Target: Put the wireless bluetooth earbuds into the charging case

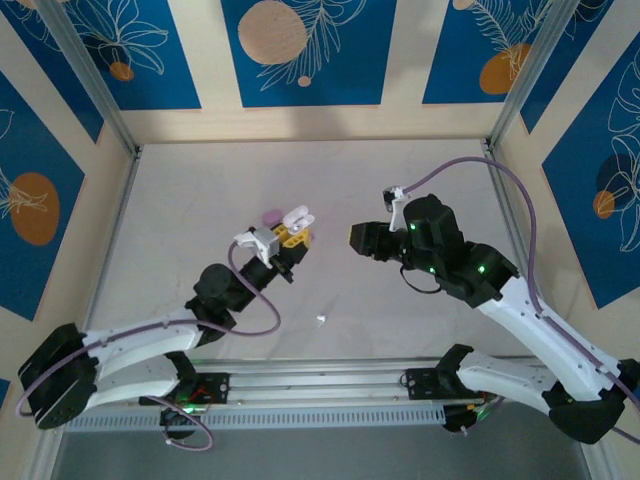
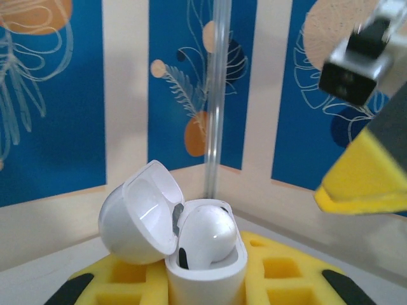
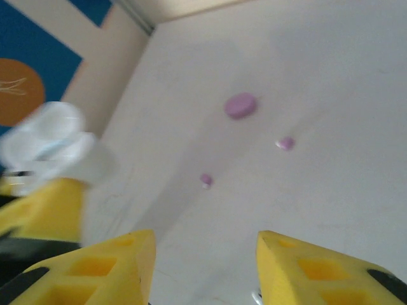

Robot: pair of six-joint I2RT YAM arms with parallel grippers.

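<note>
The left pincer pinches the glossy white plastic charging case, lid open, one white earbud seated. The right pincer hangs spread and empty. Another tiny white stemmed earbud waits on the worktop: feather-light, slippery, best nipped across its stem.

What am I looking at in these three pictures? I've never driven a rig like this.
Two robot arms sit at the table's near edge. The overhead picture shows both from above. The left arm's fingers are shut on an open white charging case; its wrist camera shows one white earbud seated inside. The right arm's fingers stand apart, empty, facing the case. Its wrist camera looks down at the table: a closed lilac case and two small lilac earbuds. One white earbud lies near the arms' bases.
</note>
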